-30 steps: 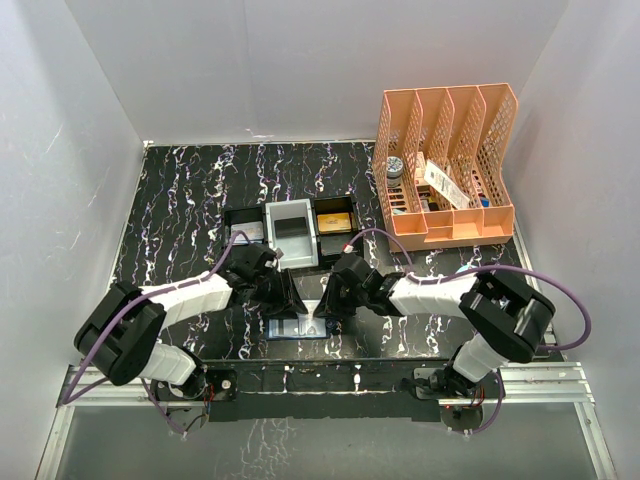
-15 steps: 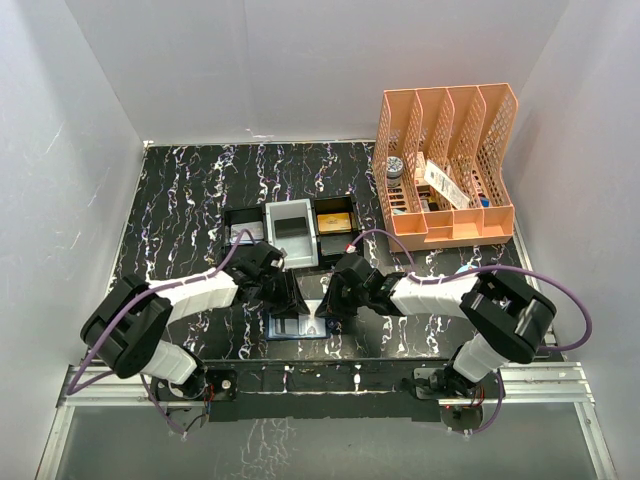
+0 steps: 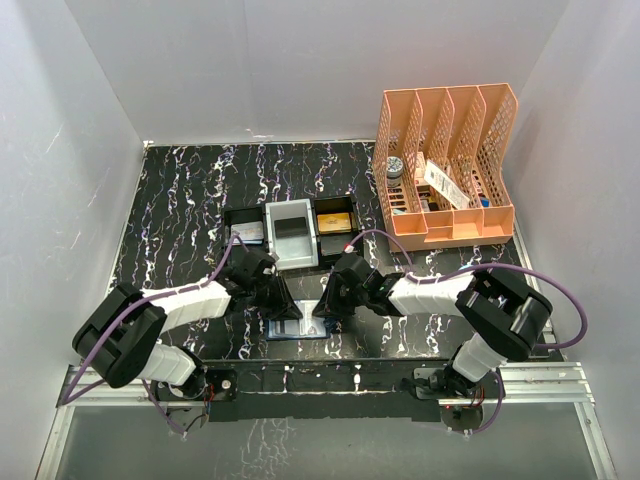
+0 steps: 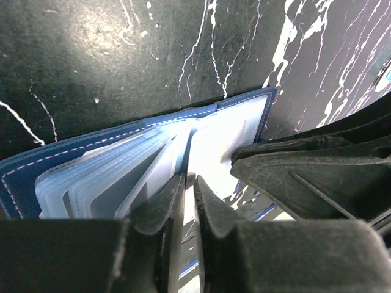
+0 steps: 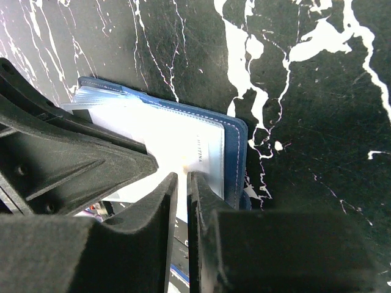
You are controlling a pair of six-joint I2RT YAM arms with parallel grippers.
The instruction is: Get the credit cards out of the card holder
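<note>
The left gripper (image 4: 186, 186) has its two dark fingers drawn nearly together, with only a thin slit between them. One translucent leaf lifts out of the fan of sleeves (image 4: 98, 183) and runs up into that slit, so this claw nips the card holder (image 4: 36, 168) by a sleeve. The right gripper (image 5: 182, 183) is pressed almost as tight. Its tips stand over the bright top page near the holder's stitched right edge, and white shows through the gap. Whether it pinches that page or only hovers against it cannot be told from its own camera.

The card holder lies spread open and flat on the table (image 4: 122, 55), directly under and between the two claws, which face each other tip to tip across it. From above much of the open holder shows, pale pages with a blue rim. The left claw comes in over the holder's left half and the right claw over its right half.

The cover is navy and leather-like, with rounded corners and a line of pale stitching along the rim. Inside, the sleeves are frosted clear plastic, thin and floppy, stacked like pages. A credit card (image 5: 189, 143) shows as a flat pale face under the top sleeve, glaring white, with one short line of small print (too small to read). The table is glossy black with white marble-like veins, and the fingers are matte black, wedge-shaped plastic.
</note>
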